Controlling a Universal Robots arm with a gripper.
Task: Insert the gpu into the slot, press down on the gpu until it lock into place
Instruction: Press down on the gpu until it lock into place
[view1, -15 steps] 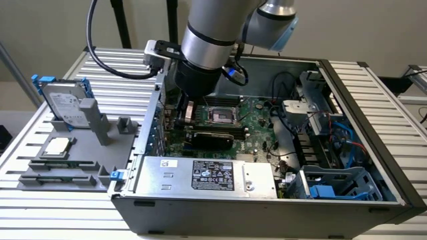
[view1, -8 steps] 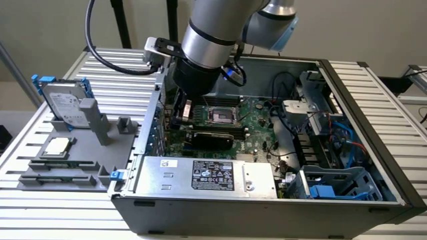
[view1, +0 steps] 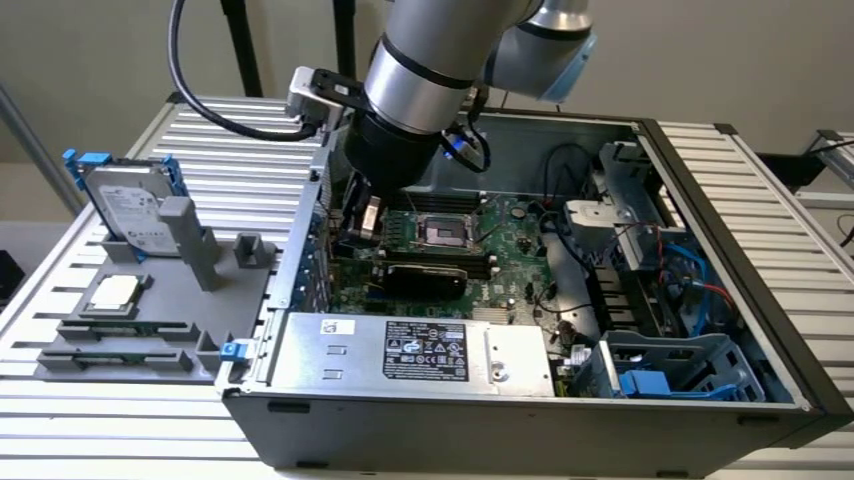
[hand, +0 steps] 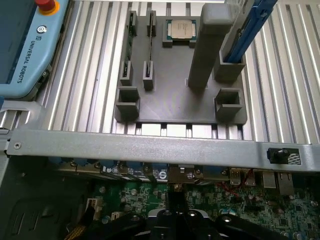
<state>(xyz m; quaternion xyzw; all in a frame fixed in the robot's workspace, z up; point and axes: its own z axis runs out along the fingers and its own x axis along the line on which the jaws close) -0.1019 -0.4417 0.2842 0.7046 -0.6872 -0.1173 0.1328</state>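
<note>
The gpu (view1: 424, 273) is showing as a thin, flat black rectangular card, lying inside the open computer case (view1: 747, 400) on the green motherboard (view1: 514, 262), just behind the grey labelled power-supply box (view1: 414, 352) that is sitting along the case's front edge. Its long side is running parallel to that box. The bright-blue slot is not showing clearly under the card, so whether the card is seated in it cannot be told.

The gripper (view1: 360, 232) is reaching down into the case near its wall on the exterior view's left, hanging over the motherboard just behind the card's end, its jaws drawn fully together and gripping nothing that can be seen. In the wrist view the gripper (hand: 175, 220) is pointing at the motherboard's edge connectors.

On the slatted bench, beside the case, one grey parts tray (view1: 147, 320) is carrying one silver hard drive (view1: 130, 208) with blue clips, standing tilted at the tray's rear corner, one processor chip (hand: 181, 28), and two memory sticks (view1: 123, 343) lying along the tray's front edge.
</note>
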